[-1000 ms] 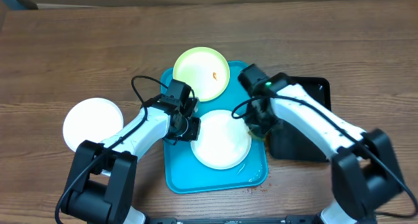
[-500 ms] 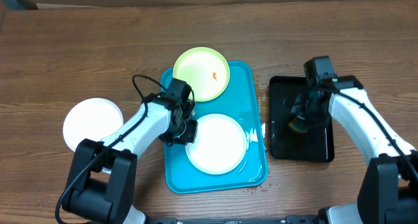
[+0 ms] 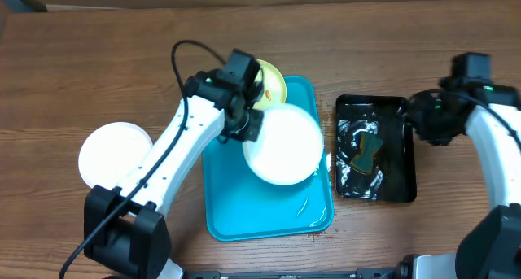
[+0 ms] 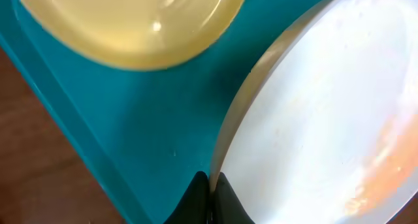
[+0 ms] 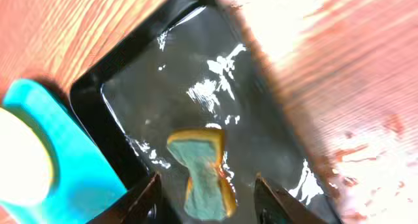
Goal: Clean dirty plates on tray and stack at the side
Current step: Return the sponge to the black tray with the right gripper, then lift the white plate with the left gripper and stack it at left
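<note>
My left gripper [image 3: 247,126] is shut on the rim of a white plate [image 3: 285,146] and holds it lifted and tilted over the turquoise tray [image 3: 244,206]. In the left wrist view the fingertips [image 4: 210,201] pinch the plate's edge [image 4: 313,119]; an orange tint shows at its right side. The yellow-green plate [image 3: 274,82] lies at the tray's far end, mostly hidden by the arm, and shows in the left wrist view [image 4: 130,21]. Another white plate [image 3: 116,155] lies on the table at the left. My right gripper [image 5: 208,204] is open and empty above the black tray [image 3: 374,149].
A green and yellow sponge [image 3: 368,151] lies in the wet black tray, and shows in the right wrist view [image 5: 199,172]. The right arm [image 3: 480,124] reaches over the table's right side. A cable [image 3: 183,55] loops above the left arm.
My left gripper has lifted the white plate off the tray and carried it up and toward the tray's far end. My right gripper has let go of the sponge in the black tray and pulled back right.
</note>
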`<control>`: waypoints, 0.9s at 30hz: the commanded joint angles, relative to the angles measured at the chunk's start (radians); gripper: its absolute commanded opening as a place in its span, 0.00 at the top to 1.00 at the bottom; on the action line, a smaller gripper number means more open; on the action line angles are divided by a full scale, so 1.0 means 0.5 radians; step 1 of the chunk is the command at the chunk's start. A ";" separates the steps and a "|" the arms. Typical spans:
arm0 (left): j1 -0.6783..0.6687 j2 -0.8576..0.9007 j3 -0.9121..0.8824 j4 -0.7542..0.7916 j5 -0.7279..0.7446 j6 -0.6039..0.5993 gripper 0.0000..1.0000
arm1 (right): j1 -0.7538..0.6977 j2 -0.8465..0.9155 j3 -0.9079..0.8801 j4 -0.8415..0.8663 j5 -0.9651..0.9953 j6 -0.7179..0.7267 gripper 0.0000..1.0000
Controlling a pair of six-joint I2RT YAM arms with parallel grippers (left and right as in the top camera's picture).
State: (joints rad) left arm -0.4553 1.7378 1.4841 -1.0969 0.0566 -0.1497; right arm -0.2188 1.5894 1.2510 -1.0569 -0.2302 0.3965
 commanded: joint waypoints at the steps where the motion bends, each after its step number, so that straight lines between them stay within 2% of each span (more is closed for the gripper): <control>1: -0.218 0.002 0.259 0.069 -0.221 -0.031 0.96 | -0.110 -0.033 0.028 -0.060 -0.172 -0.127 0.52; 8: -0.669 0.056 0.310 0.627 -0.649 -0.121 0.96 | -0.115 -0.033 0.027 -0.105 -0.172 -0.173 0.52; 10: -0.808 0.151 0.310 0.784 -0.912 -0.117 0.96 | -0.115 -0.033 0.027 -0.122 -0.172 -0.173 0.52; 12: -0.887 0.227 0.310 0.851 -1.157 -0.085 0.96 | -0.115 -0.033 0.027 -0.134 -0.172 -0.173 0.52; 17: -1.096 0.374 0.310 0.980 -1.711 0.168 0.96 | -0.115 -0.033 0.027 -0.157 -0.172 -0.174 0.51; 24: -1.284 0.375 0.311 1.068 -2.065 0.424 0.96 | -0.115 -0.033 0.027 -0.152 -0.172 -0.173 0.51; 27: -1.315 0.375 0.311 1.092 -2.130 0.467 0.96 | -0.115 -0.033 0.027 -0.152 -0.172 -0.173 0.51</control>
State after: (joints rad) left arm -1.1027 1.9358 1.6196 -0.5667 -0.9058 0.0364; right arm -0.2798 1.5883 1.2510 -1.1378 -0.3107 0.3168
